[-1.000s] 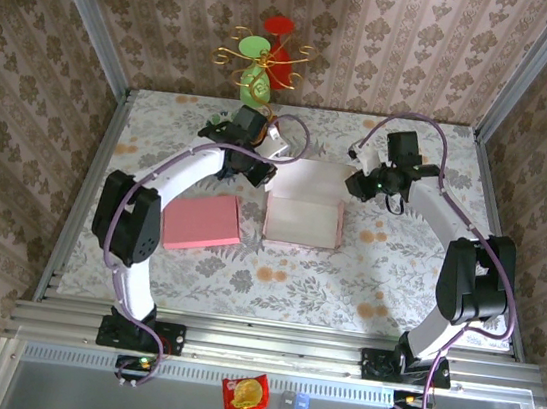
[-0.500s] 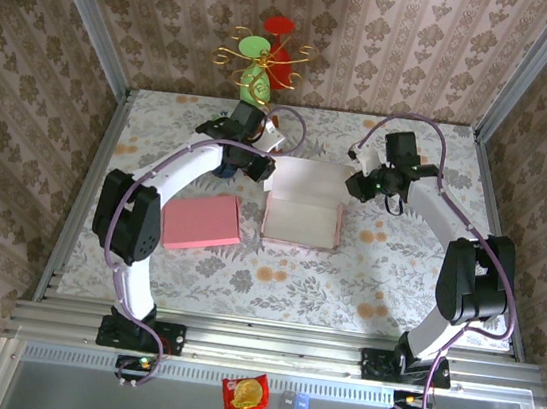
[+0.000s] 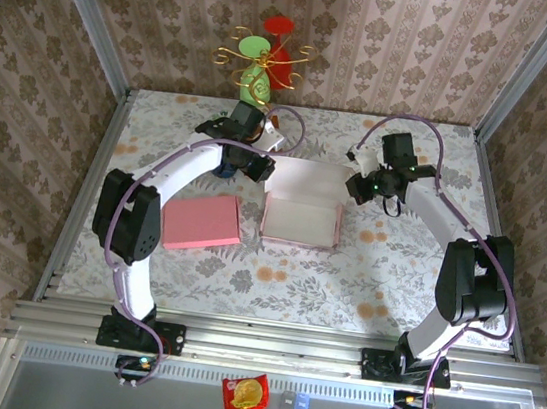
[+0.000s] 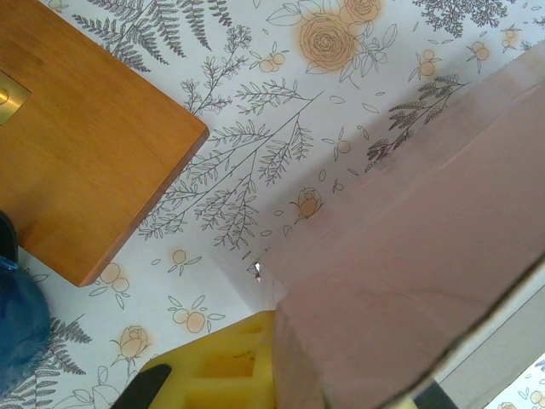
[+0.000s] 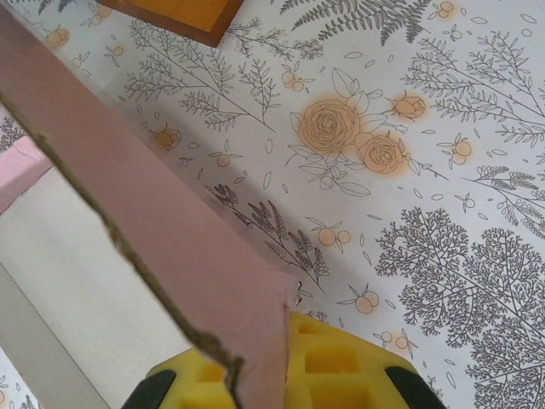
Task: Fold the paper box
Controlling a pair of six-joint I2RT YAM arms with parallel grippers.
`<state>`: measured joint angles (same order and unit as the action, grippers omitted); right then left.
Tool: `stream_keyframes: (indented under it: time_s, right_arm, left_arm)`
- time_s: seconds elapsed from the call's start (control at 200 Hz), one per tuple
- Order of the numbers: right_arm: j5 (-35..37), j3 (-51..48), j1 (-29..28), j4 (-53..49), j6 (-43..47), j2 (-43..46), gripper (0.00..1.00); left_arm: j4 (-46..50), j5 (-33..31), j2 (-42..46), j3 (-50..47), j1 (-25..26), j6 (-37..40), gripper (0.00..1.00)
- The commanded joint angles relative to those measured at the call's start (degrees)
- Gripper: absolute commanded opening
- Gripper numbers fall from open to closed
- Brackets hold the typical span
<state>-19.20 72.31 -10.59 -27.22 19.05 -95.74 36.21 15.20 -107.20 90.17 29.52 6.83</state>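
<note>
Paper box (image 3: 302, 220): sat open at the table's centre, pale inside facing up.
Lid flap (image 3: 309, 178): stood raised along the box's 12 o'clock edge.
Left gripper (image 3: 261, 170): clenched on the flap's 10 o'clock corner, yellow pad (image 4: 223, 368) pressed to the pink card.
Right gripper (image 3: 355, 185): clenched on the flap's 2 o'clock corner, yellow pad (image 5: 341, 368) against the card.
Second pink box (image 3: 202, 222): lay closed just beside the paper box, at 9 o'clock.
Wooden block (image 4: 85, 145): rested near the left gripper on the floral table (image 3: 345, 274).
Ornament (image 3: 260, 62): stood at 11 o'clock, by the far wall.

Bright even light, soft faint shadows, overhead view sharp, wrist-view foreground slightly blurred
</note>
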Motion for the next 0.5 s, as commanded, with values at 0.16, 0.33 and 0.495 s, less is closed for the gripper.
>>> stream_keyframes:
  time_s: [0.16, 0.33, 0.495]
  right_arm:
    - [1.4, 0.1, -2.1, -1.9, -1.2, 0.5, 0.00]
    - [4.4, 1.6, -3.6, -2.2, -4.1, 0.4, 0.00]
    - [7.5, 2.7, -5.3, -1.9, -10.4, 0.4, 0.00]
  left_arm:
    - [1.3, 1.2, -1.3, 1.0, 0.3, -3.9, 0.04]
    - [1.5, -0.8, -2.1, 2.8, 1.0, -10.8, 0.00]
    - [0.6, -2.4, -1.7, 3.1, 2.1, -17.6, 0.00]
